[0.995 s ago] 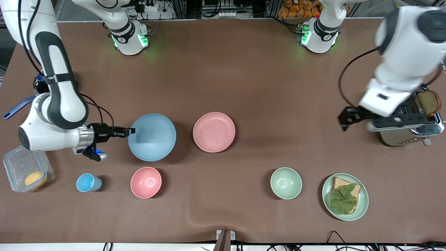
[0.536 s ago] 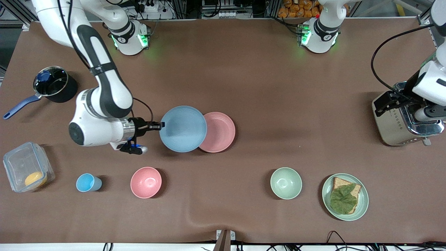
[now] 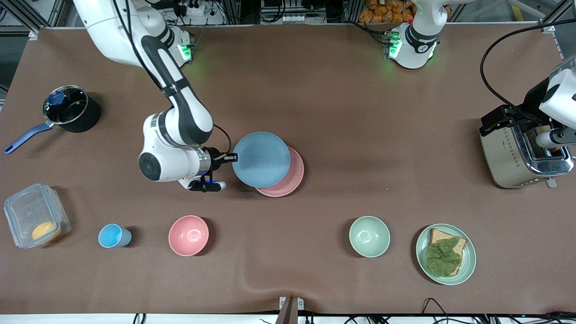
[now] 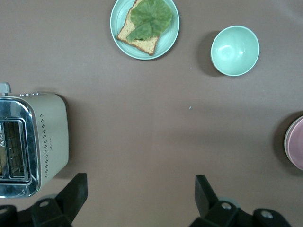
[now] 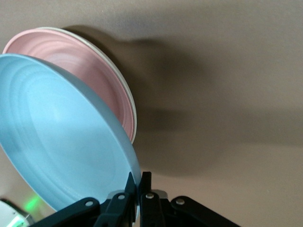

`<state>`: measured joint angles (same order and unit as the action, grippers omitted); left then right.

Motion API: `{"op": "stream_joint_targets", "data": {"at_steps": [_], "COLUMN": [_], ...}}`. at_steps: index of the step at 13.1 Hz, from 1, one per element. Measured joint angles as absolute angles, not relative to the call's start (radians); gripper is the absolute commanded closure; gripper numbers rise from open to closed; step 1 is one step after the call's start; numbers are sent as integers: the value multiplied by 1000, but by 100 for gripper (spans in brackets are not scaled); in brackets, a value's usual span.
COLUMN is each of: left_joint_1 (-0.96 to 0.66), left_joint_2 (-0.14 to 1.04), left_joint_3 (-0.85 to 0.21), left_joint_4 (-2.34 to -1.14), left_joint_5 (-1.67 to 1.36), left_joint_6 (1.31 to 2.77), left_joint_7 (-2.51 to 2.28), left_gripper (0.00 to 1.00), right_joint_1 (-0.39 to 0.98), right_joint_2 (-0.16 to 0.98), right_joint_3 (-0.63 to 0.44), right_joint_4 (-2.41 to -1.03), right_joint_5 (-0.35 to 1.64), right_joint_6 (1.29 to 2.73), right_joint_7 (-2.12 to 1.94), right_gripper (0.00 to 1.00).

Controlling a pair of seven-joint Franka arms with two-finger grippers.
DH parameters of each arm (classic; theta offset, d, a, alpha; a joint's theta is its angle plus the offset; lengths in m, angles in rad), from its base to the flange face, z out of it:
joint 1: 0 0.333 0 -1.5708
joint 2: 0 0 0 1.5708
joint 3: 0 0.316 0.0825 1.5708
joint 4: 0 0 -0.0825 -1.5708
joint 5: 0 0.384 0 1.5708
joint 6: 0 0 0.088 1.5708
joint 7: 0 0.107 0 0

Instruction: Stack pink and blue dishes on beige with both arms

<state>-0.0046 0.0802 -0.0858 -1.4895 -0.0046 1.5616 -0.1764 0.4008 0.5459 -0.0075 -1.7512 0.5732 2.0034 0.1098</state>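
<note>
Your right gripper (image 3: 230,157) has its jaws pinched on the rim of the blue plate (image 3: 261,159), holding it over the pink plate (image 3: 290,182), which lies mid-worktop on a beige plate (image 5: 129,101). Your left gripper (image 4: 141,198) waits above the toaster (image 3: 517,155), jaws wide and holding nothing.

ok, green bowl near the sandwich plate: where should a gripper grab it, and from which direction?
Pinch the rim of the green bowl from straight above, one finger inside the wall and one outside. It sits upright with its mouth open and empty, apart from the sandwich plate. The rounded outside would likely slip in a side squeeze. The open left gripper, near the toaster, is probably better placed.
</note>
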Motion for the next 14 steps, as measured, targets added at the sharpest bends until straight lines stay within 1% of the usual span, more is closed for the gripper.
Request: {"op": "stream_joint_targets", "data": {"at_steps": [5,14], "left_joint_1": [-26,-24], "left_joint_2": [86,91], "left_joint_3": [-68,-54], "left_joint_4": [-1490,-1490], "left_joint_5": [-5,-5], "left_joint_6": [1534,1533], "left_joint_7": [-176,-176], "left_gripper": [0,0], "right_joint_1": [415,485], "right_joint_2": [584,615], "right_joint_3": [-8,-7], "right_joint_4": [-1750,-1735], "right_joint_5": [573,575], "right_joint_6": [2094,2145], "right_joint_7": [110,110], "right_gripper": [100,100]}}
